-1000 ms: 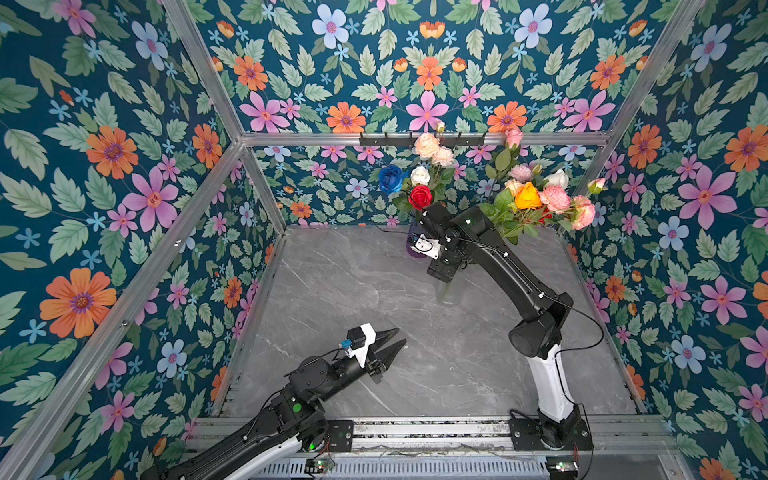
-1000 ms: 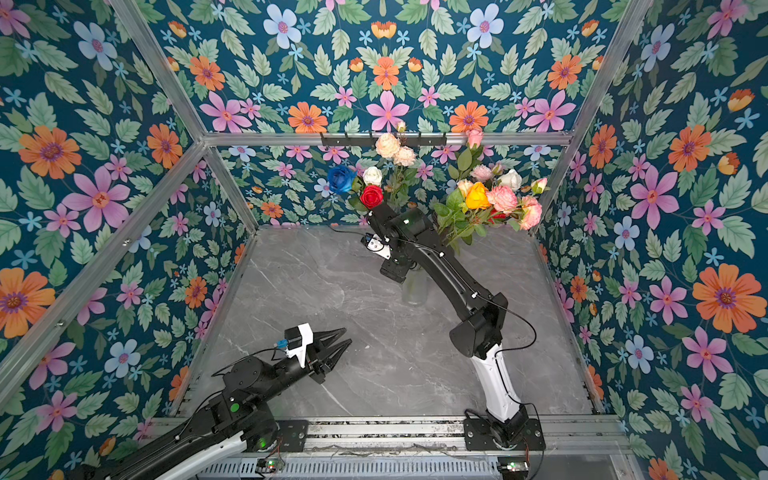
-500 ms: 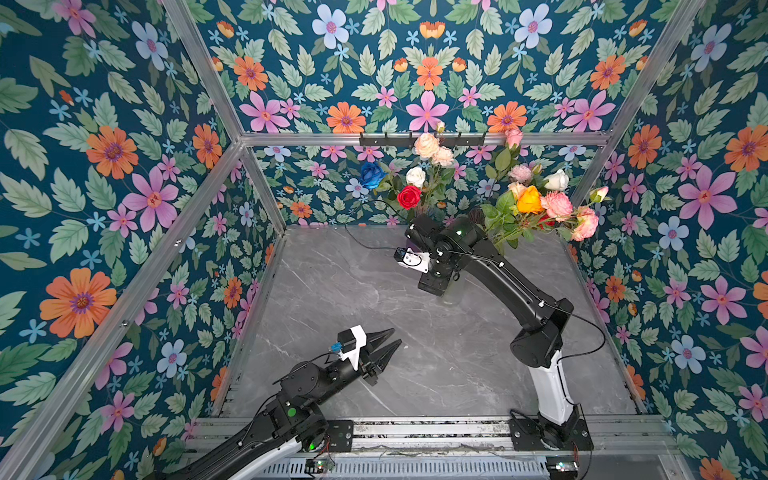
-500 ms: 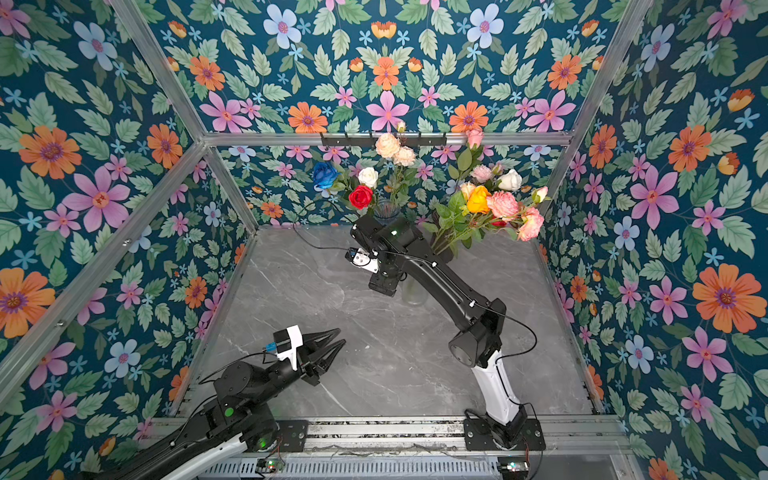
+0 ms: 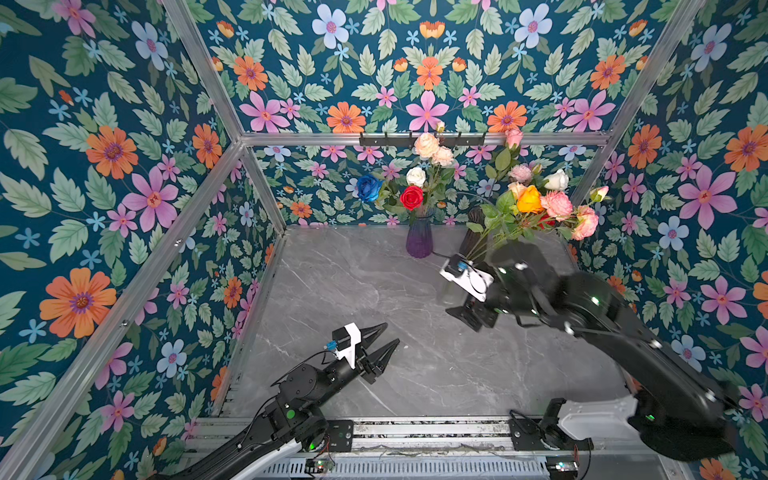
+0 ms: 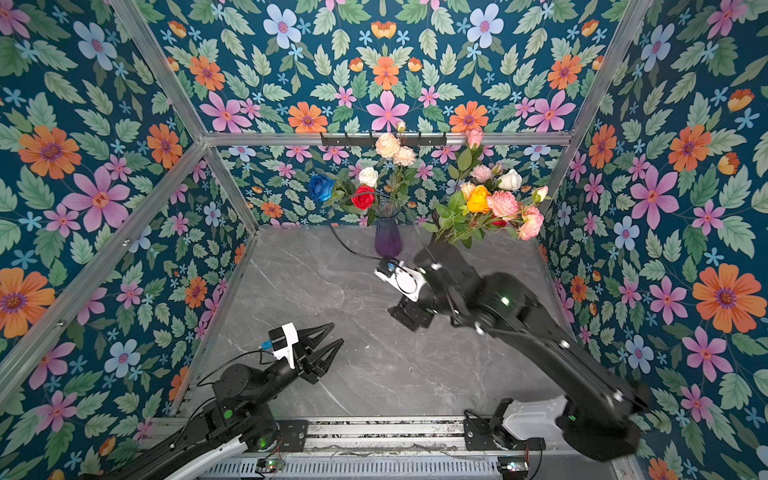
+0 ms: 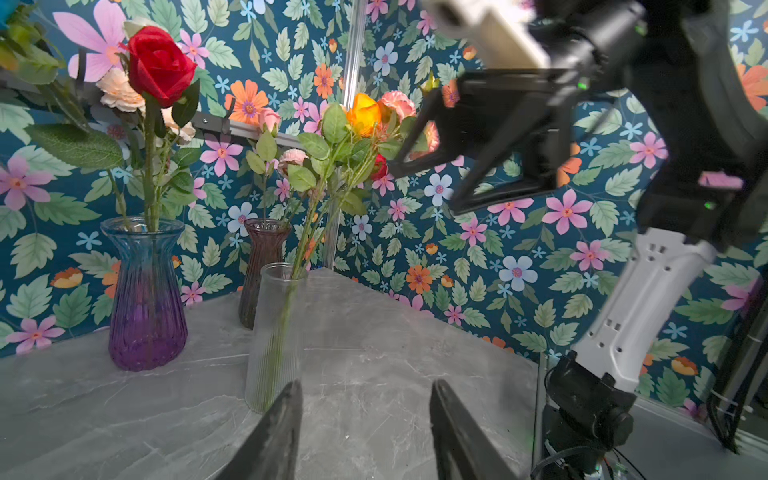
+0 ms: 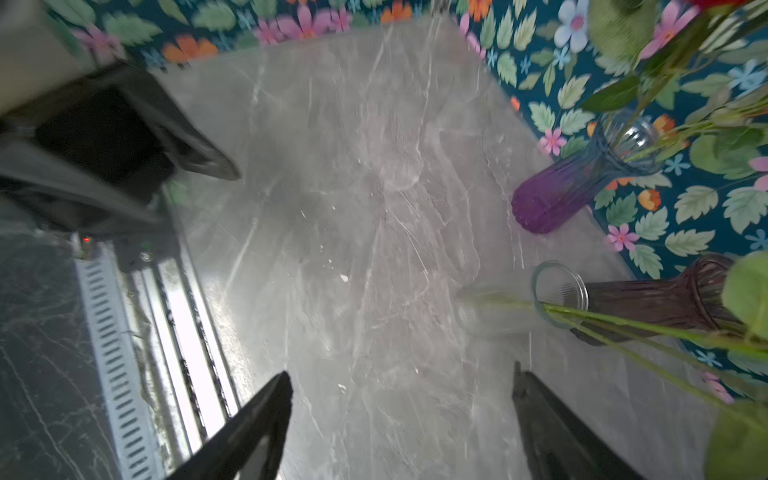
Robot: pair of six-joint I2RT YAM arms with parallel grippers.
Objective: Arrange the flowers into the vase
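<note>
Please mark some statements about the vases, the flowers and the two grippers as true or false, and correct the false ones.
1. The red rose stands in the purple vase. True.
2. The left gripper holds a flower stem. False: its jaws are open and hold nothing.
3. The clear glass vase is empty. False: green stems stand in it.
4. Three vases stand on the table, the dark vase among them. True.
5. The right gripper is open, with nothing between its jaws. True.
</note>
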